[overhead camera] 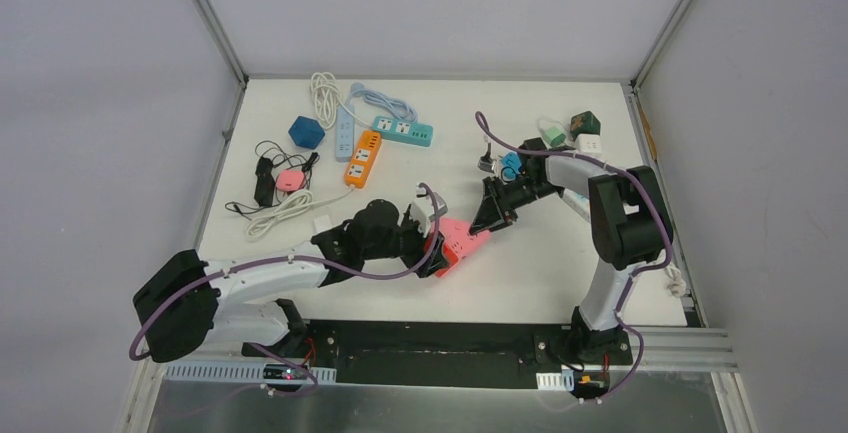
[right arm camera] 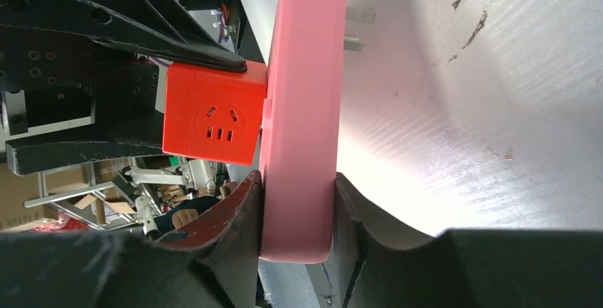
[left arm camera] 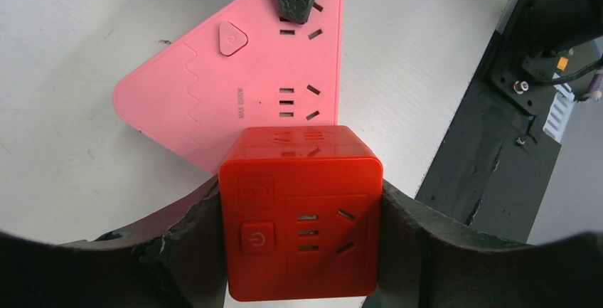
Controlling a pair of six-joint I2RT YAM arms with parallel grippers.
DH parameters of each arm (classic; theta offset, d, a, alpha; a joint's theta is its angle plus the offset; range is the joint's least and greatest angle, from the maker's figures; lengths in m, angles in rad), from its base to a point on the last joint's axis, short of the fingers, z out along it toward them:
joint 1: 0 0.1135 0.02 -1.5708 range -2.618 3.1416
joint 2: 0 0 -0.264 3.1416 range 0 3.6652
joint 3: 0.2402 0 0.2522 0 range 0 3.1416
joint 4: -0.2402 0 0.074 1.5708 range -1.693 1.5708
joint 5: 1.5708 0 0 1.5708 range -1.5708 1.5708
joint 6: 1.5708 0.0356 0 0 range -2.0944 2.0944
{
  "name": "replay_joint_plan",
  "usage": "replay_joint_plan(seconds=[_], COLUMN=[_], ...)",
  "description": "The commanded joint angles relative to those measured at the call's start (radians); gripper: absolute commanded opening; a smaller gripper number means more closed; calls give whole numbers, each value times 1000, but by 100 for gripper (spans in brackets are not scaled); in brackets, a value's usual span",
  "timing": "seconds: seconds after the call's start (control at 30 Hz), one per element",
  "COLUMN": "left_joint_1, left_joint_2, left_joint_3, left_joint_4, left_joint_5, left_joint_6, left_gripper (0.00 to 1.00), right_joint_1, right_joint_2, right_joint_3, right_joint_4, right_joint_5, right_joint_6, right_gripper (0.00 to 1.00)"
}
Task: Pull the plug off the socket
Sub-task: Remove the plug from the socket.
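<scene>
Red cube plug, jutting square off pink socket

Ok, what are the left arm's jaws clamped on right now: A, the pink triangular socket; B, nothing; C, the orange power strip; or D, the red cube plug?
D: the left wrist view shows the left jaws pressed against both sides of the red cube plug, which sits against the pink triangular socket.
</scene>
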Motion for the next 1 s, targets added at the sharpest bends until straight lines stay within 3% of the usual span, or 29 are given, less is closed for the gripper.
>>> replay_joint_plan(seconds=[0.0,0.13,0.23,0.3,0.43,0.5,0.63,0.73,0.8,0.9,0.97], left_joint_1=[28,-137,-162,-146,21,74,51,-76,-115,-113,-64], left_joint_2=[-65,-44,-8,-10,-50,-65,-58,-36,-1,25,18], left_joint_3=[82,176,215,194,63,37,116,216,274,297,280], left_joint_4=[23,-159,-215,-154,91,151,-17,-217,-306,-321,-277], left_joint_5=[-16,-244,-279,-249,9,57,2,-225,-295,-279,-189], left_joint_6=[-83,137,149,105,-116,-186,-109,70,108,75,7], left_gripper=[0,0,0,0,0,0,0,0,0,0,0], right_joint_1=[12,12,12,13,13,12,14,14,15,15,14], right_joint_2=[-2,-2,0,4,5,5,4,3,1,3,3], right_joint_3=[26,27,26,27,27,27,27,26,25,25,25], right_joint_4=[9,11,11,11,11,10,10,12,13,13,14], right_joint_5=[-29,-26,-25,-26,-27,-27,-26,-22,-20,-17,-15], right_joint_6=[-55,-53,-53,-53,-53,-53,-53,-54,-53,-53,-53], right_gripper=[0,0,0,0,0,0,0,0,0,0,0])
